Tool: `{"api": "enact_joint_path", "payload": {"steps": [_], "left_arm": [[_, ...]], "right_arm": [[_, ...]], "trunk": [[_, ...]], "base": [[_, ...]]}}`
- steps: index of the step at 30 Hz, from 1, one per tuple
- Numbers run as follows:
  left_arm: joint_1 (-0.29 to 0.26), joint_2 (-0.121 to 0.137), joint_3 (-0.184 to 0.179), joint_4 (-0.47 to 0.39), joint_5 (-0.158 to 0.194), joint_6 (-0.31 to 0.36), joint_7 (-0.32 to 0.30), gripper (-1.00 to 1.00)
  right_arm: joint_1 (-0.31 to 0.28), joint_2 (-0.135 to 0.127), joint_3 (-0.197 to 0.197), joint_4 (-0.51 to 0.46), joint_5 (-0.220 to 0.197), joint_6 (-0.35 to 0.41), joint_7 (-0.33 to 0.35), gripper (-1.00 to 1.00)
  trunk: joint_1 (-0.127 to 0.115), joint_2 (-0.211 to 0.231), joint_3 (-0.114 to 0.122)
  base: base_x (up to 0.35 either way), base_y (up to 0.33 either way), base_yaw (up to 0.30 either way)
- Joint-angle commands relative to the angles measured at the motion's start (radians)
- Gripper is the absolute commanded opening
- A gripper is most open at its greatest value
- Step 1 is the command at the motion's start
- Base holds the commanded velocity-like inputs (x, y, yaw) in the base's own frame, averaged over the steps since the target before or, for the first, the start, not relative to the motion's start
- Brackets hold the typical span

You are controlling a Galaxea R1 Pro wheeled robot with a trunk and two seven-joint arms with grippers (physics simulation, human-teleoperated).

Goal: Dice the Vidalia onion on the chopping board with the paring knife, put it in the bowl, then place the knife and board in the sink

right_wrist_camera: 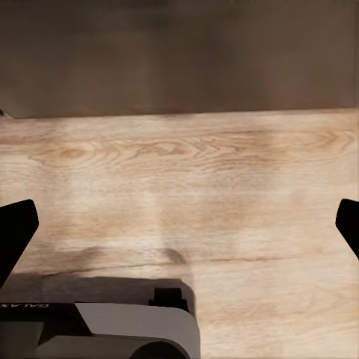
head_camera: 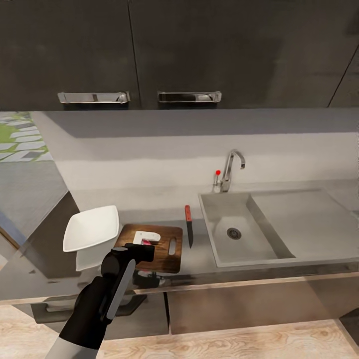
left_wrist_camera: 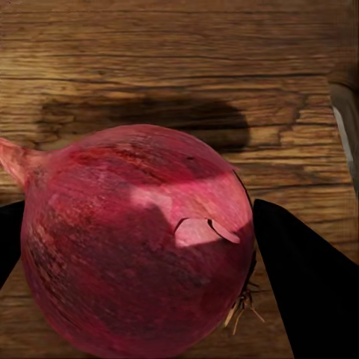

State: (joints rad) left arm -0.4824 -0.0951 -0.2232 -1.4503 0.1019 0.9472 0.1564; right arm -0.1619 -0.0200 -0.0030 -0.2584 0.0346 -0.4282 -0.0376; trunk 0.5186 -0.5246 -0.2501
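The pink-magenta Vidalia onion [left_wrist_camera: 134, 247] sits between the two black fingers of my left gripper [left_wrist_camera: 138, 206], which is shut on it right over the dark wooden chopping board [left_wrist_camera: 187, 75]. In the head view my left gripper [head_camera: 146, 239] hangs over the chopping board [head_camera: 167, 257] on the grey countertop [head_camera: 149, 202], and a bit of the onion [head_camera: 146, 242] peeks out. The paring knife [head_camera: 189, 225] lies just right of the board, red handle away from me. Left of the board stands the white bowl [head_camera: 92, 228]. The sink [head_camera: 224, 219] is at the right. My right gripper [right_wrist_camera: 179, 224] is open over wooden floor.
A chrome tap [head_camera: 232, 167] with a red knob [head_camera: 218, 173] stands behind the basin, and the flat drainboard [head_camera: 304, 219] lies to its right. Dark wall cabinets [head_camera: 139, 50] hang above the counter. Part of the robot's base [right_wrist_camera: 97, 329] shows below my right gripper.
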Motion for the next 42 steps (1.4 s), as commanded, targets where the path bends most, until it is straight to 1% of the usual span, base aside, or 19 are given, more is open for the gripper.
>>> {"api": "enact_joint_path", "payload": {"steps": [1,10,17,28,36,42], "left_arm": [[-0.001,0.000,-0.001,-0.001,0.009,0.004,0.009,-1.00],[-0.001,0.000,-0.001,-0.001,0.007,0.004,0.009,-1.00],[-0.001,0.000,-0.001,0.001,0.008,0.004,0.009,-1.00],[-0.001,0.000,-0.002,0.005,0.009,0.004,0.009,-1.00],[-0.001,0.000,-0.002,0.005,0.009,0.004,0.009,-1.00],[-0.001,0.000,-0.001,0.008,0.009,0.004,0.009,-1.00]], "right_arm": [[-0.001,0.000,0.000,0.001,0.004,-0.003,-0.004,1.00],[-0.001,0.000,0.000,0.001,0.004,-0.003,-0.004,1.00],[-0.001,0.000,0.000,0.001,0.005,-0.003,-0.004,1.00],[-0.001,0.000,0.000,0.001,0.004,-0.003,-0.004,1.00],[-0.001,0.000,0.000,0.001,0.005,-0.003,-0.004,1.00],[-0.001,0.000,0.000,0.001,0.005,-0.003,-0.004,1.00]], "trunk": [[0.000,-0.001,0.000],[0.000,-0.001,0.012],[0.000,-0.001,0.014],[0.000,-0.001,0.014],[0.000,-0.001,0.014],[0.000,-0.001,0.014]], "base": [[0.000,0.000,-0.021],[0.000,0.008,-0.004],[0.054,0.188,0.000],[0.007,0.020,0.000],[0.000,-0.178,0.000],[0.000,-0.038,0.000]]}}
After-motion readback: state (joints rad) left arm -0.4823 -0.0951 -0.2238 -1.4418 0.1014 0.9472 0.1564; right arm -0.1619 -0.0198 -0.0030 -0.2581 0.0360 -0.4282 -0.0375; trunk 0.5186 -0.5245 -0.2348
